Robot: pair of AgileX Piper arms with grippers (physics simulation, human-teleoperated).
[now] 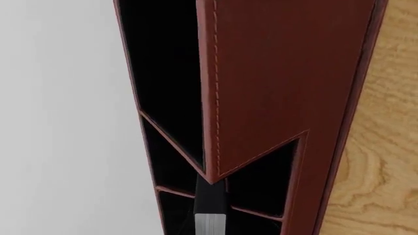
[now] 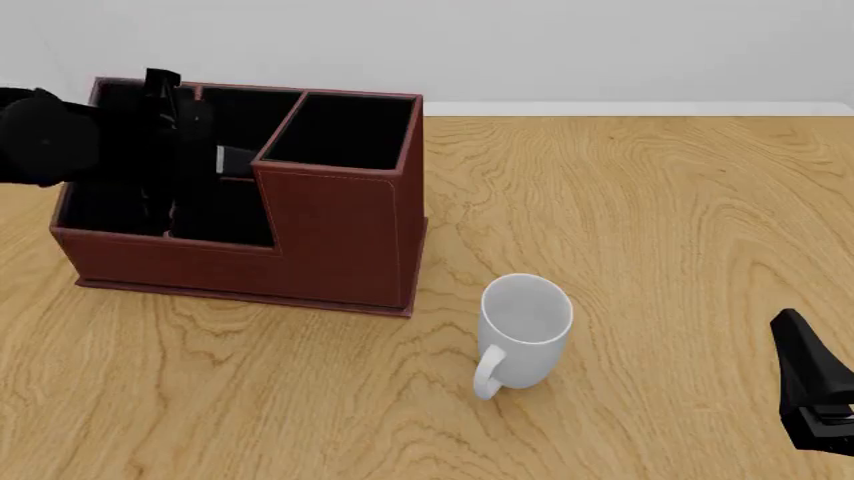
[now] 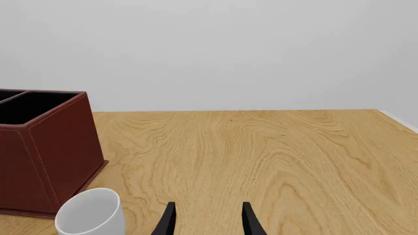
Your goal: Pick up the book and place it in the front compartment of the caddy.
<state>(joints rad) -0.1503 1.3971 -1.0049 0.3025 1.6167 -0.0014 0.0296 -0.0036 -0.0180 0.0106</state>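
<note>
The caddy [image 2: 334,230] is a reddish-brown box with black-lined compartments at the table's left; its taller section is on its right. My left gripper [image 2: 184,165] hangs over the low compartments on its left side. In the left wrist view the black book [image 1: 210,205], with its pale page edge toward the camera, stands edge-on over the meeting dividers of the caddy [image 1: 281,73]. The fingers themselves are hidden there. In the front view the book is hard to tell from the black lining. My right gripper [image 2: 814,400] is open and empty at the near right, fingertips [image 3: 209,223] apart.
A white mug [image 2: 523,330] stands upright just in front and to the right of the caddy. It also shows in the right wrist view [image 3: 91,213], beside the caddy's corner [image 3: 46,156]. A pale wall rises behind the table's far edge.
</note>
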